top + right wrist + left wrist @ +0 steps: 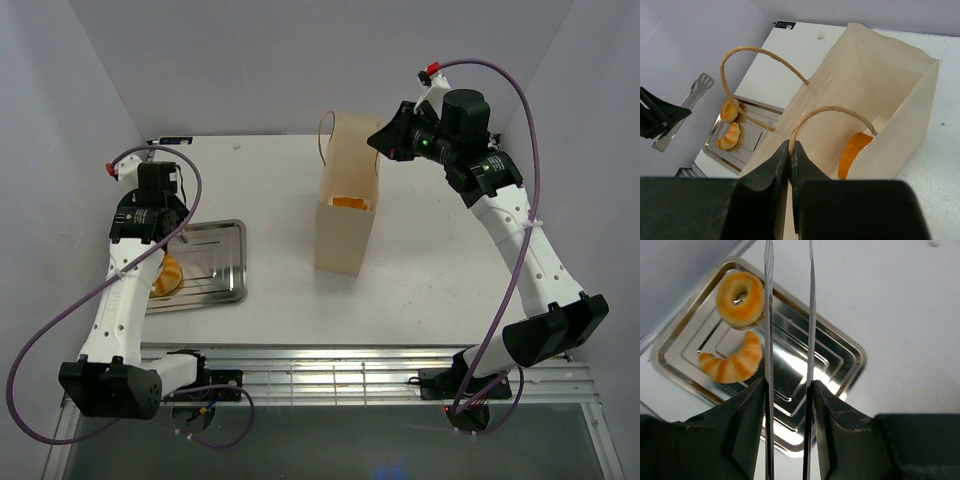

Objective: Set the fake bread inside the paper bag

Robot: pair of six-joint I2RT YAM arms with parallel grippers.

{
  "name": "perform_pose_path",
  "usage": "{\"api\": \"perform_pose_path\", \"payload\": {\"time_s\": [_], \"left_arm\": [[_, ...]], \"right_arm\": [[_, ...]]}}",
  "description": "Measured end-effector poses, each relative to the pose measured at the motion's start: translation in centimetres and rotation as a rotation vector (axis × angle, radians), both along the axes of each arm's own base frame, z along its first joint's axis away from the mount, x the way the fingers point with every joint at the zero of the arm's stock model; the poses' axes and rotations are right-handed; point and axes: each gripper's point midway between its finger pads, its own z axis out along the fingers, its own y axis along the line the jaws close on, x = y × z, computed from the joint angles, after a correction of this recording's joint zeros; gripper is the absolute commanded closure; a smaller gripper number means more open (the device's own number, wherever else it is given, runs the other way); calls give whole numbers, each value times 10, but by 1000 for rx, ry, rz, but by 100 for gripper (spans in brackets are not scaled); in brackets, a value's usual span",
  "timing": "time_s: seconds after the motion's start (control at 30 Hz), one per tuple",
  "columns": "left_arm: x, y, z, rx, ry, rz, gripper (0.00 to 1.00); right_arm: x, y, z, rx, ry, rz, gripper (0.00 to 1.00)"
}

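The paper bag (345, 235) stands upright mid-table, mouth open. One orange bread piece (852, 155) lies inside it, also visible from above (350, 201). My right gripper (790, 145) is shut on the bag's near string handle (830, 109) at the rim; in the top view this gripper (382, 140) is above the bag's far right corner. A ring-shaped bun (740, 299) and a croissant (732, 362) lie on the silver tray (840, 347). My left gripper (788, 385), part open, holds metal tongs (811, 315), whose two blades stand apart above the tray, just right of the two pieces.
The tray (225, 290) sits at the left, near the side wall. A slatted metal grate (350, 380) runs along the near table edge. Walls close in on the left, the back and the right. The bag's far handle (747, 55) arches up free.
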Motion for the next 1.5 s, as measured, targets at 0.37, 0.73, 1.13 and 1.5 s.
{"api": "perform_pose_path", "payload": {"time_s": [0.37,0.73,1.13,1.5], "left_arm": [[-4,37,-74,6,225,122,47],[-8,41,-105,-3,306,165,46],[-7,42,-121,6,333,159,46],[1,44,-133,30,369,135,46]], "right_arm": [[1,2,-3,-2,8,10,92],[1,2,-4,-2,10,11,92],[0,4,-6,4,19,20,92],[-1,4,-6,5,21,24,92]]}}
